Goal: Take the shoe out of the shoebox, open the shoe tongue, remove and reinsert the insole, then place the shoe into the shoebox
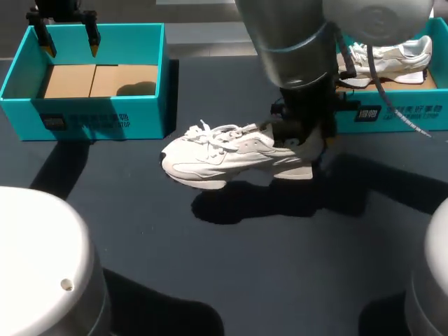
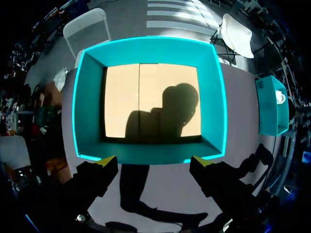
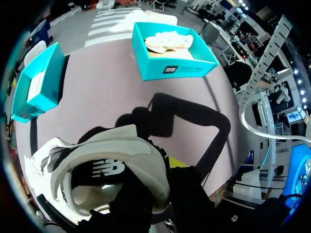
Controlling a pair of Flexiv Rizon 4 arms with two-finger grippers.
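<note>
A white shoe (image 1: 217, 155) is at mid-table with its toe toward my left. It casts a shadow on the dark tabletop below it. My right gripper (image 1: 294, 136) is shut on its heel collar. In the right wrist view the heel of the shoe (image 3: 112, 160) fills the space at the right gripper (image 3: 160, 179), whose fingers are mostly hidden. The empty teal shoebox (image 1: 91, 115) stands at the back left, its cardboard floor bare. My left gripper (image 1: 66, 38) hangs open above its far rim. From the left wrist, the left gripper (image 2: 153, 162) is over the near wall of that shoebox (image 2: 146, 42).
A second teal shoebox (image 1: 392, 112) at the back right holds another white shoe (image 1: 392, 56). In the right wrist view that box (image 3: 175, 70) lies ahead, and the empty one (image 3: 36, 82) is off to the side. Bare dark tabletop runs in front of the held shoe.
</note>
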